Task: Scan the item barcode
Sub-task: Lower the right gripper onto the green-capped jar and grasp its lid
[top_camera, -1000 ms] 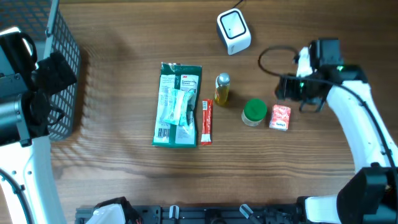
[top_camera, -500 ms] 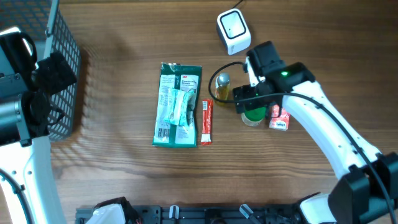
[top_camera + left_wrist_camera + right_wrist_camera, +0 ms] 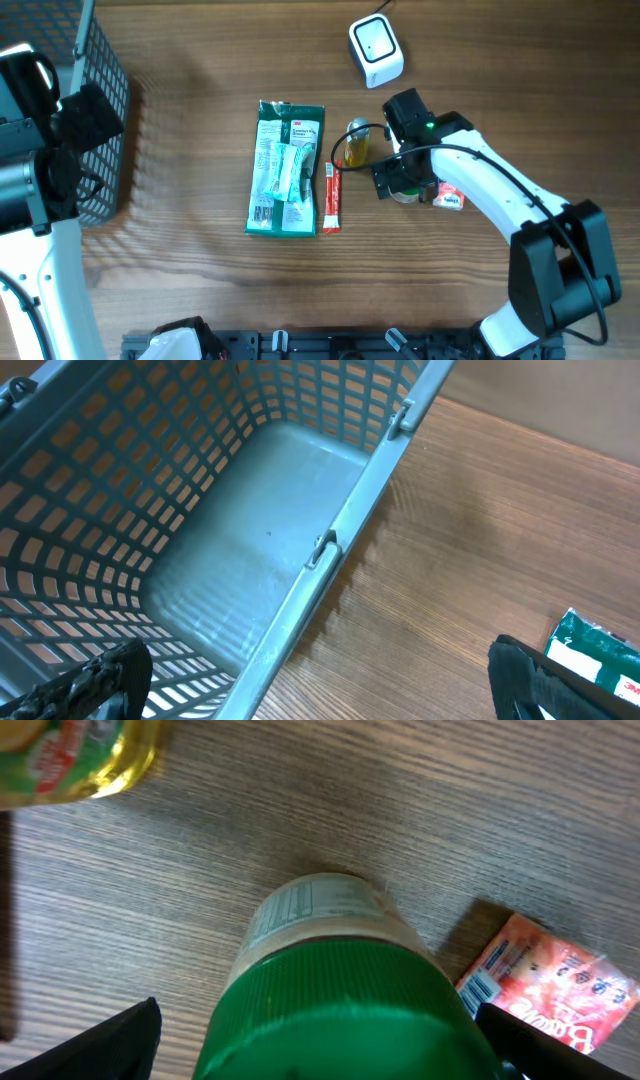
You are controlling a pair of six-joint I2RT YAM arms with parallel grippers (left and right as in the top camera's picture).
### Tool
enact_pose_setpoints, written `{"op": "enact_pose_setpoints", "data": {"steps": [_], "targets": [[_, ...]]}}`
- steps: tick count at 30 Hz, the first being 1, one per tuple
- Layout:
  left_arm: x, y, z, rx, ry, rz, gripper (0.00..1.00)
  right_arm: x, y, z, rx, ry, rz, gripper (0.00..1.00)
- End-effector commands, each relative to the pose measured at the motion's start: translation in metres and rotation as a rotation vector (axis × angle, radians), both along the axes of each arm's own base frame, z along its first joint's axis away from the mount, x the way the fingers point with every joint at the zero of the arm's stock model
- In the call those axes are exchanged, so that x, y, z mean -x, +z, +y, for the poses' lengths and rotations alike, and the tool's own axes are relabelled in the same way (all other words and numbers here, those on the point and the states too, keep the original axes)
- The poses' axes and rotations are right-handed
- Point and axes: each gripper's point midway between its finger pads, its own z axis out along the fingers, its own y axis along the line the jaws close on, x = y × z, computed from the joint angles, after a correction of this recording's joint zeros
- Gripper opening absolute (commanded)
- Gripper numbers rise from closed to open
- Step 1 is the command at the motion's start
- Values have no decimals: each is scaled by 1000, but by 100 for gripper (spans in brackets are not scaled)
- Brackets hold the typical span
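From overhead, five items lie in a row at the table's middle: a green 3M package (image 3: pixel 288 168), a red stick sachet (image 3: pixel 332 197), a small yellow bottle (image 3: pixel 356 143), a green-lidded jar (image 3: pixel 410 192) and, rightmost, a red-and-white packet (image 3: pixel 450 197). The white barcode scanner (image 3: pixel 376 50) sits at the far edge, apart from the row. The right gripper (image 3: pixel 398 178) hangs directly over the jar and hides most of it. The left arm (image 3: pixel 25 180) is parked at the left by the wire basket (image 3: pixel 100 130).

In the left wrist view, the left gripper (image 3: pixel 318 685) is spread wide with nothing between its fingertips (image 3: pixel 90 685). It looks down into the basket, with a corner of the 3M package at the right edge.

In the right wrist view, the jar fills the centre, standing upright on the wood, lid up. The right gripper's fingertips (image 3: pixel 110 1040) stand wide on either side, clear of the lid and holding nothing. The bottle is far left, the packet just right.

The step in hand looks like the approach for picking up the jar. Next it would need to lower, close on the jar, lift it and turn its label's barcode toward the scanner.
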Motion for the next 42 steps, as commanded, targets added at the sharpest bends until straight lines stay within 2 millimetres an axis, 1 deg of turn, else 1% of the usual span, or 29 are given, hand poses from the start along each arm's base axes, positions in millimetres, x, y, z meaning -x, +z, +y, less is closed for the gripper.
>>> {"op": "enact_pose_setpoints", "data": {"steps": [1, 4, 7, 12, 14, 18, 21, 22, 24, 33, 40, 42], "targets": [[-1, 0, 1, -6, -5, 3, 100, -1, -13, -10, 31, -20, 20, 100], [-1, 0, 1, -6, -5, 3, 100, -3, -14, -15, 31, -36, 22, 100], [-1, 0, 1, -6, -5, 3, 100, -1, -15, -13, 12, -35, 33, 100], [-1, 0, 1, -6, -5, 3, 100, 7, -21, -14, 12, -39, 56, 88], [-1, 0, 1, -6, -5, 3, 100, 10, -25, -16, 15, -47, 64, 88], [-1, 0, 1, -6, -5, 3, 100, 9, -27, -13, -6, -97, 55, 85], [-1, 0, 1, -6, -5, 3, 100, 3, -27, -8, -33, -132, 36, 84], [-1, 0, 1, -6, -5, 3, 100, 0, -26, -7, -40, -139, 23, 86], [-1, 0, 1, -6, -5, 3, 100, -4, -26, -5, -47, -137, 8, 87], [-1, 0, 1, -6, -5, 3, 100, 0, -27, -7, -40, -137, 21, 84], [-1, 0, 1, -6, -5, 3, 100, 2, -27, -7, -37, -139, 29, 79], [-1, 1, 1, -7, -5, 2, 100, 2, -27, -8, -37, -139, 30, 71]]}}
